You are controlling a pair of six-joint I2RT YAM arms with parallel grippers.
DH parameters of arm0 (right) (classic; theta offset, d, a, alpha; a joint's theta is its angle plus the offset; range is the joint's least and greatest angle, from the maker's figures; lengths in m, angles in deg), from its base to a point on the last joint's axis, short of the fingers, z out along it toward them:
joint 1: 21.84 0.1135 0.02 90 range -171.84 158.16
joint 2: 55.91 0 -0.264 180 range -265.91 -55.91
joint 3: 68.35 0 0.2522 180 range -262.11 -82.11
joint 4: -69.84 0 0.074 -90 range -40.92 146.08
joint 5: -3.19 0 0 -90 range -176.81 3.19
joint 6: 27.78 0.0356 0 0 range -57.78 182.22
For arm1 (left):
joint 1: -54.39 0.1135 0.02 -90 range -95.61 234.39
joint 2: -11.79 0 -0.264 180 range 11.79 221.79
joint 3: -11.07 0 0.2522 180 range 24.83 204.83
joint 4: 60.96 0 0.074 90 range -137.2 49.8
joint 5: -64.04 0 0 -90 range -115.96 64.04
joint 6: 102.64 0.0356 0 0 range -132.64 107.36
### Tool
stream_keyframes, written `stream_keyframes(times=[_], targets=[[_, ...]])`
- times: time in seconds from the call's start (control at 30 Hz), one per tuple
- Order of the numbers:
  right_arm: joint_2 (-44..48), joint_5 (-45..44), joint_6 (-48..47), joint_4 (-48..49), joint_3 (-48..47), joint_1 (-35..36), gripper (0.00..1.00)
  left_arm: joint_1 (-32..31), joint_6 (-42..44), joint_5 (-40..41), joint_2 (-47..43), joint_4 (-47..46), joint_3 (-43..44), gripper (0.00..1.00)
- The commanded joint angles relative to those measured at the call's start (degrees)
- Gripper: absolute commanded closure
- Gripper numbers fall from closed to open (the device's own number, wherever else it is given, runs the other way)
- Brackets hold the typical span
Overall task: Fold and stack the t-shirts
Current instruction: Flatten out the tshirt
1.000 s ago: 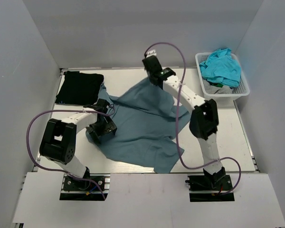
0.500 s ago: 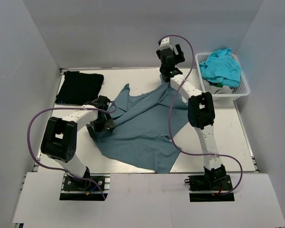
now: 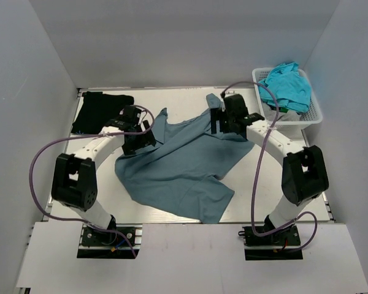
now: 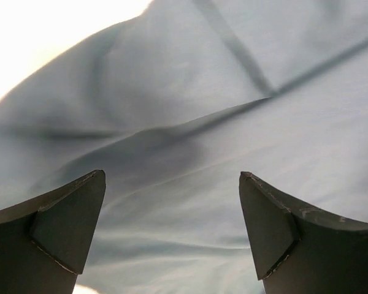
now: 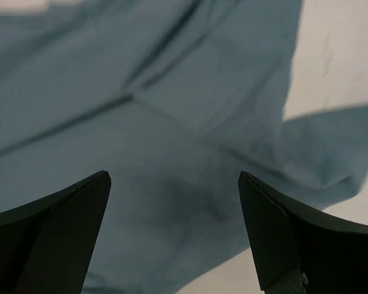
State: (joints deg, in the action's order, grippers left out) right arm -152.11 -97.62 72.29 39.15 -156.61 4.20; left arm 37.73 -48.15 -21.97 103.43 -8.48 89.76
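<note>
A dusty slate-blue t-shirt (image 3: 178, 165) lies spread and rumpled across the middle of the table. A black t-shirt (image 3: 101, 111) lies folded at the far left. Turquoise t-shirts (image 3: 286, 86) fill the basket. My left gripper (image 3: 141, 139) hovers at the blue shirt's upper left edge, open, with only blue cloth (image 4: 190, 153) under its jaws. My right gripper (image 3: 221, 125) hangs over the shirt's upper right part, also open, above blue cloth (image 5: 141, 147) and nothing between its fingers.
A white lattice basket (image 3: 311, 119) stands at the far right corner. Purple cables loop beside both arms. White walls close in the table on three sides. Bare tabletop (image 3: 294, 177) shows to the right of the blue shirt.
My right gripper let go of the blue shirt after lifting it, then dropped lower and back over the cloth. My left gripper moved away from me toward the shirt's upper left edge.
</note>
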Motion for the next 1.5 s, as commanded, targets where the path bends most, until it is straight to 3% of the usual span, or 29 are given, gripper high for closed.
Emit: stream_keyframes(times=[0.0, 0.23, 0.37, 0.53, 0.63, 0.77, 0.83, 0.9, 0.93, 1.0, 1.1, 1.2, 1.3, 1.33, 1.47], targets=[[-2.0, 7.7, 6.3, -4.9, 3.9, -0.3, 0.10, -0.3, 1.6, -9.9, 5.1, -7.2, 3.9, 0.00], [-7.2, 9.0, 8.5, -8.1, 5.3, -1.5, 0.10, -1.4, 2.1, -10.2, 23.9, -7.6, 19.5, 0.00], [-8.6, 12.9, 8.6, -9.5, 7.8, -1.3, 0.10, -1.4, 2.8, -2.7, 33.1, -4.5, 26.7, 0.00], [-3.7, 19.7, 6.5, -11.6, 18.0, 1.3, 0.10, -0.4, 4.1, 5.7, 48.8, 7.7, 48.6, 0.00], [2.4, 25.0, 7.5, -13.0, 24.4, 3.7, 0.10, -0.4, 5.5, 5.3, 55.6, 11.0, 60.3, 0.00], [10.8, 31.1, 8.3, -13.8, 24.9, 9.7, 0.10, -0.4, 6.7, 1.5, 56.9, 5.1, 63.3, 0.00], [13.5, 34.5, 8.1, -13.4, 20.9, 9.9, 0.10, -0.4, 6.7, 0.3, 56.9, 2.0, 64.8, 0.00], [14.5, 34.7, 8.7, -12.1, 17.9, 9.1, 0.10, -0.4, 7.4, -0.6, 56.9, 2.0, 68.7, 0.00], [15.3, 30.5, 9.3, -12.0, 16.2, 8.9, 0.10, -0.4, 7.4, -2.2, 56.9, 2.0, 69.5, 0.00], [15.6, 26.6, 10.7, -12.5, 13.9, 8.6, 0.10, -0.4, 10.2, -3.2, 52.0, 1.4, 68.6, 0.00], [11.6, 11.7, 12.2, -15.8, 9.2, 7.0, 0.10, -1.8, 14.0, -0.1, 41.9, 1.4, 61.0, 0.00], [8.0, 6.8, 13.2, -17.1, 6.6, 3.9, 0.10, -1.8, 14.5, -0.1, 32.8, 2.8, 52.8, 0.00], [5.3, 5.1, 13.0, -17.3, 5.2, 1.9, 0.10, -1.8, 11.2, 1.3, 19.5, 2.0, 35.8, 0.00], [5.1, 4.7, 12.0, -16.7, 5.5, 0.2, 0.10, -1.8, 9.4, 1.3, 16.3, 1.1, 26.6, 0.00], [1.0, 4.2, 11.4, -14.5, 3.8, -2.7, 0.10, -1.8, 4.8, -2.1, 5.6, -4.4, 7.7, 0.00]])
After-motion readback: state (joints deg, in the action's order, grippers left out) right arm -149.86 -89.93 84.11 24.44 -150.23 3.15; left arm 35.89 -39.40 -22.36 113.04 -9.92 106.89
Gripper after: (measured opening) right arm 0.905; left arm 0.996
